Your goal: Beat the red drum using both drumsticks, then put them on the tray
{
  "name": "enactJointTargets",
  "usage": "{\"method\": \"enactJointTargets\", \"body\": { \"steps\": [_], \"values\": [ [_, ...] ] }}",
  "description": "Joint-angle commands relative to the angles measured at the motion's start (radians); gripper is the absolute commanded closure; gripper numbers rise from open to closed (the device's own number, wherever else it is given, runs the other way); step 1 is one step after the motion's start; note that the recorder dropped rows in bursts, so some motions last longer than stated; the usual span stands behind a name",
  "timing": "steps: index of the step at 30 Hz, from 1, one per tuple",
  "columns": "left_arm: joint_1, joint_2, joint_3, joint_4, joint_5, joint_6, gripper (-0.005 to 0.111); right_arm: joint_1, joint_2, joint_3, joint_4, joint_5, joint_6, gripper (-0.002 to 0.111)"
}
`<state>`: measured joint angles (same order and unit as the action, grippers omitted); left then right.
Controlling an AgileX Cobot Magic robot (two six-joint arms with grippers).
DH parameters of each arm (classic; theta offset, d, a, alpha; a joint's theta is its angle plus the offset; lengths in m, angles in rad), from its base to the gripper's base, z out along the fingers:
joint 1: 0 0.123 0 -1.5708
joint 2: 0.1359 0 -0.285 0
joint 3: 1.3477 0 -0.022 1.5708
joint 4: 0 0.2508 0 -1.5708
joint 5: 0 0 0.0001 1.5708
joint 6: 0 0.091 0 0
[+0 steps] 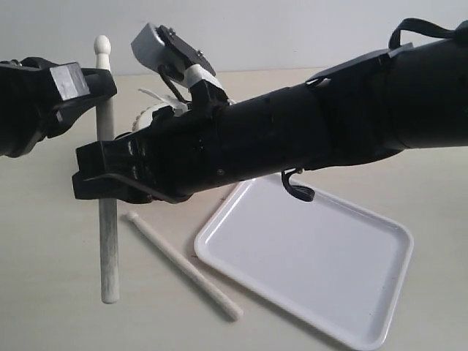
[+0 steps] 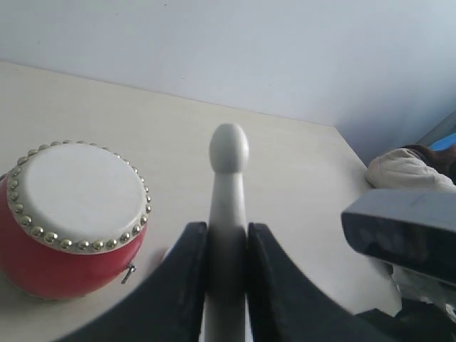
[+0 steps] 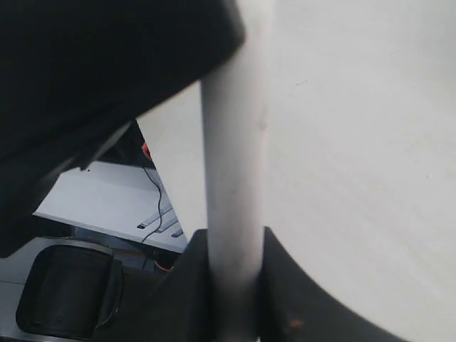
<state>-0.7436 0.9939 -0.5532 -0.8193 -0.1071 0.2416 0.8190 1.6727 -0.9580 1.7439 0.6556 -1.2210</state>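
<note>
While upright drumstick [image 1: 107,241] sits clamped in both left gripper [image 2: 226,231] and right gripper [image 3: 235,235], avoid twisting; free one grip before swinging. Second drumstick [image 1: 183,267] flat on table at 5 o'clock of it: fetch next. Red drum [image 2: 71,214] close by, largely hidden behind right arm in exterior view; tray [image 1: 314,278] beyond at 4 o'clock.

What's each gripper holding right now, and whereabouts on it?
Both grip the same upright drumstick: the left gripper just below its rounded tip, the right gripper around mid-shaft.

Red drum [image 2: 68,267], cream head [image 2: 78,192], gold studs [image 2: 85,246], pale wooden drumsticks [image 1: 183,265], white tray [image 1: 322,263]
</note>
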Motion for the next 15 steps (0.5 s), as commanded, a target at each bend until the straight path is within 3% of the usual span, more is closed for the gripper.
{"method": "enactJointTargets", "body": {
  "steps": [1,3,9,11,15],
  "values": [
    [0.003,-0.030,-0.005,-0.005,0.024,0.047,0.102,-0.011,-0.003,-0.006,0.000,-0.040,0.000,0.108],
    [0.003,-0.051,-0.005,-0.005,0.032,0.054,0.093,-0.026,-0.010,-0.006,0.000,-0.050,0.001,0.108],
    [0.009,-0.158,-0.005,-0.005,0.081,0.127,0.047,-0.101,-0.047,-0.006,0.000,-0.049,0.016,0.108],
    [0.026,-0.201,-0.005,-0.005,0.179,0.150,0.042,-0.124,-0.059,-0.006,0.000,-0.047,0.020,0.108],
    [0.085,-0.254,-0.005,-0.005,0.502,0.107,0.045,-0.148,-0.071,-0.006,0.000,-0.021,0.020,0.108]
  ]
}}
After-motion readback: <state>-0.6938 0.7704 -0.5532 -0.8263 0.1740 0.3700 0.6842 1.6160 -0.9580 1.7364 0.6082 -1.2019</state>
